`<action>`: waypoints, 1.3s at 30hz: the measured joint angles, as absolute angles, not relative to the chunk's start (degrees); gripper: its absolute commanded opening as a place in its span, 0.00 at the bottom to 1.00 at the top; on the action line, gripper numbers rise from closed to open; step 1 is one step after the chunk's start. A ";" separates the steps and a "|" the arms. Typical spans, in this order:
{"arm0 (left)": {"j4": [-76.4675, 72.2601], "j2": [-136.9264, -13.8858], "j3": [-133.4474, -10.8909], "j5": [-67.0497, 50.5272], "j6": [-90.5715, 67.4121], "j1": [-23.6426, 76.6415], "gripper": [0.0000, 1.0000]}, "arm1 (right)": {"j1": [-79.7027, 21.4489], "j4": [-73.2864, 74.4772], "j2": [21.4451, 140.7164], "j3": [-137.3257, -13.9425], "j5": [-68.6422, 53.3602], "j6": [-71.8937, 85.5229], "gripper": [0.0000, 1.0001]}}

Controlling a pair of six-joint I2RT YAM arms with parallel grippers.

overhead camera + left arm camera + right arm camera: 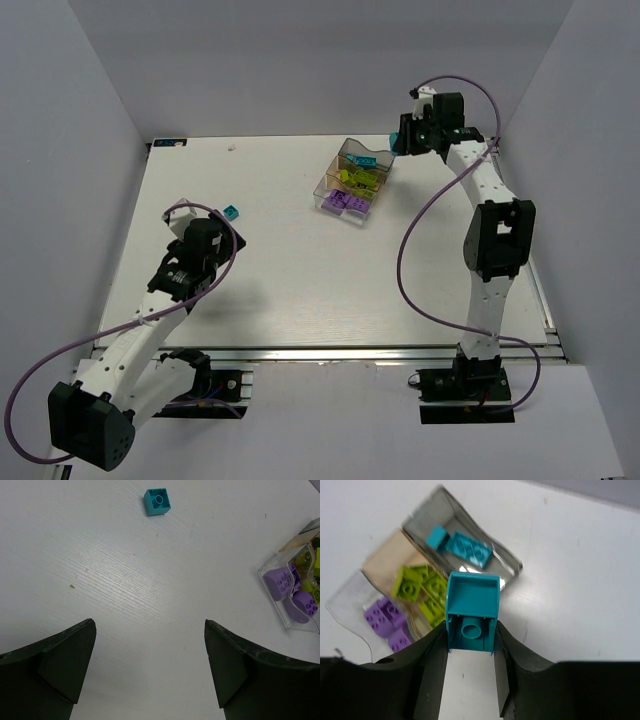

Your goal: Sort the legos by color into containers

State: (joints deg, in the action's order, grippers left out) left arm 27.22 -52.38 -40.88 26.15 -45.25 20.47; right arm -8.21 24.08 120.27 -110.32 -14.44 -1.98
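The clear three-compartment tray stands at the table's far middle; it holds teal bricks in the far compartment, lime green bricks in the middle and purple bricks in the near one. My right gripper is shut on a teal brick, held above the table just right of the tray; this brick also shows in the top view. A single small teal brick lies on the table at the left, ahead of my open, empty left gripper; it also shows in the left wrist view.
White walls enclose the table on the left, far and right sides. A metal rail runs along the near edge by the arm bases. The tray's purple end shows at the right edge of the left wrist view.
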 measured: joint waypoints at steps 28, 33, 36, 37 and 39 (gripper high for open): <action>28.67 -55.05 -40.88 27.07 -45.50 20.47 0.98 | -10.57 10.15 133.86 -116.49 -16.88 -7.77 0.71; 28.69 -55.00 -40.88 27.07 -45.47 20.47 0.98 | -10.63 10.07 134.54 -116.49 -16.19 -8.78 0.81; 28.69 -55.00 -40.88 27.00 -45.25 20.47 0.98 | -10.63 10.17 134.54 -116.49 -16.62 -10.41 0.89; 28.69 -55.02 -40.91 26.98 -45.21 20.47 0.98 | -10.63 10.24 134.37 -116.49 -17.02 -11.40 0.90; 28.64 -55.11 -41.04 26.72 -45.08 20.47 0.98 | -10.61 10.24 133.32 -115.35 -18.35 -13.87 0.89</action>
